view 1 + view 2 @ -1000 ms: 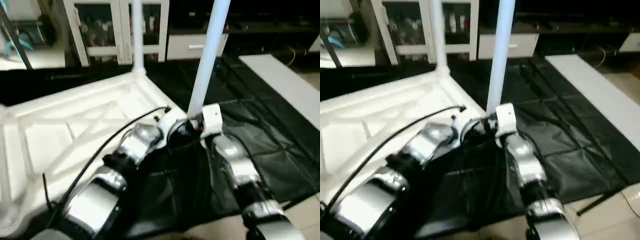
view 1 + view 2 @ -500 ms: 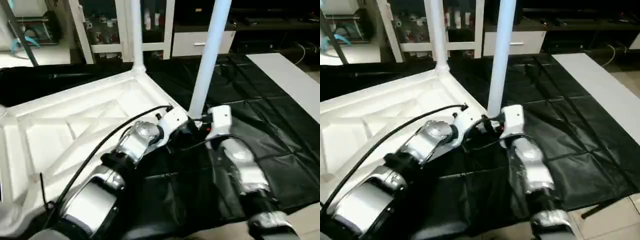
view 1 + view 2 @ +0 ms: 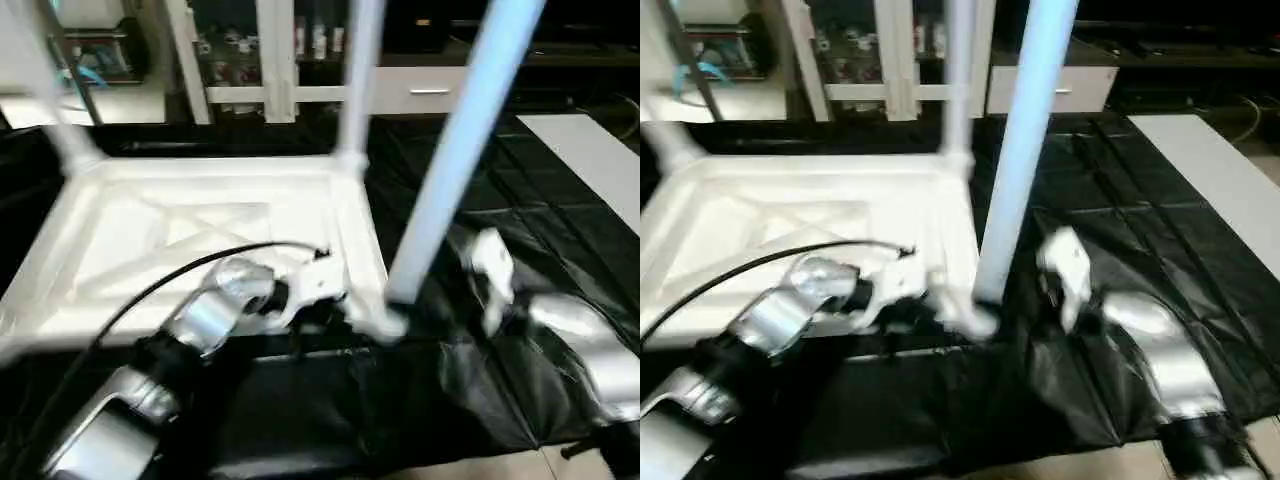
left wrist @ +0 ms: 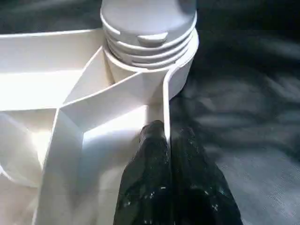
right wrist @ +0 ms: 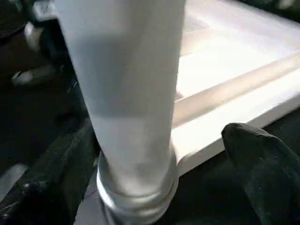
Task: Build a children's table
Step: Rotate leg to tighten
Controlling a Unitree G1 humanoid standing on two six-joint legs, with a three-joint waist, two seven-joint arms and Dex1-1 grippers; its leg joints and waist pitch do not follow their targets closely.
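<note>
The children's table lies upside down: its white tabletop [image 3: 200,215] shows the X-ribbed underside. Three white legs stand upright in its corner sockets: the near-right leg [image 3: 455,160], a far-right leg [image 3: 355,80] and a far-left leg [image 3: 45,100]. My left gripper [image 4: 168,140] is shut on the thin rim wall just beside the near-right socket [image 4: 150,61], where the leg's threaded end sits. My right gripper [image 5: 161,140] is open. Its black fingers [image 5: 262,159] stand wide on either side of that leg, apart from it.
A black sheet [image 3: 560,230] covers the work table under and to the right of the tabletop. A white board [image 3: 595,150] lies at the far right. White glass-front cabinets [image 3: 275,60] stand behind. My left arm's cable [image 3: 200,265] arcs over the tabletop.
My right gripper has opened, let go of the near-right leg and drawn back to the right. The head view has swung. My left gripper stays shut on the rim.
</note>
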